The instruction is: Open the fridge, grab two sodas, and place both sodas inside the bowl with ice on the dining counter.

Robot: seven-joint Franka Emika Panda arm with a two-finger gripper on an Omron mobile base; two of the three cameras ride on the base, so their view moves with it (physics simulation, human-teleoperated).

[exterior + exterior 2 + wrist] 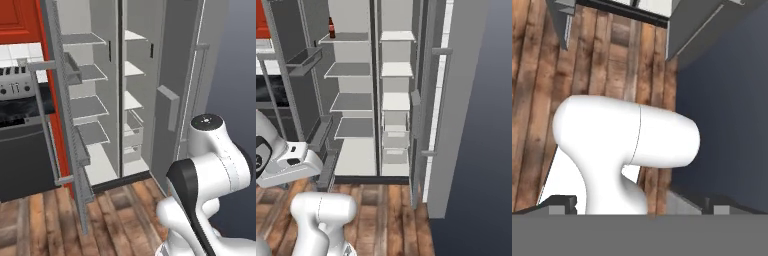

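The fridge (135, 100) stands with both doors swung wide. The left base view shows the left door (62, 115) edge-on with its bar handle (42, 120) and bins, and beyond it a red cabinet (20, 20), a toaster (15, 82) on a black worktop (22, 107) and a white tiled wall. The right base view has the shelves face-on, and at the left end of the top shelf (348, 37) a small dark shape with red (332, 28) stands against the inner wall; it may be one of the sodas, but it is too small to tell. The left base view shows the same shelves bare where they can be seen. The right door (456, 100) reaches toward the camera in the right base view, its bar handle (438, 100) running down its face.

The hand view looks down at the wood floor (602, 65), with the fridge's foot and the lower corner of the right door along the top edge. The gripper (637, 202) hangs low over the floor in front of the fridge, well below that top shelf and apart from it. Its two fingertips (559, 202) sit far apart at the bottom corners of the hand view, jaws spread wide, holding and touching nothing.
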